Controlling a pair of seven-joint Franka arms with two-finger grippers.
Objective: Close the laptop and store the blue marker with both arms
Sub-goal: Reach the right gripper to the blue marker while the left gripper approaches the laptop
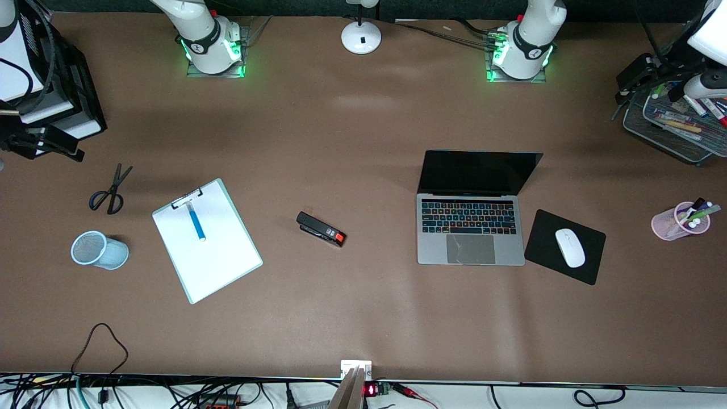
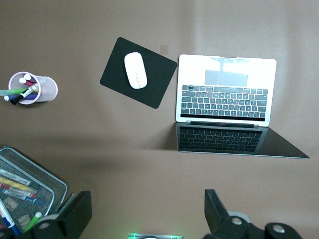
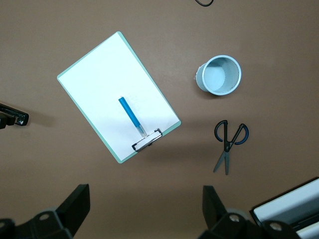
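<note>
The laptop (image 1: 470, 227) stands open toward the left arm's end of the table, its black screen upright and facing the front camera; the left wrist view looks down on its keyboard (image 2: 227, 94). The blue marker (image 1: 196, 222) lies on a white clipboard (image 1: 207, 241) toward the right arm's end, and shows in the right wrist view as a blue marker (image 3: 131, 116) on the sheet. My left gripper (image 2: 148, 211) hangs high over bare table near its base, open and empty. My right gripper (image 3: 144, 206) hangs high over bare table beside the clipboard, also open and empty.
Beside the clipboard are black scissors (image 1: 111, 190) and a pale blue mesh cup (image 1: 99, 250). A black stapler (image 1: 321, 229) lies mid-table. A black mouse pad (image 1: 548, 238) with a white mouse (image 1: 569, 247), a pink pen cup (image 1: 680, 221) and a mesh pen tray (image 1: 676, 128) sit by the laptop.
</note>
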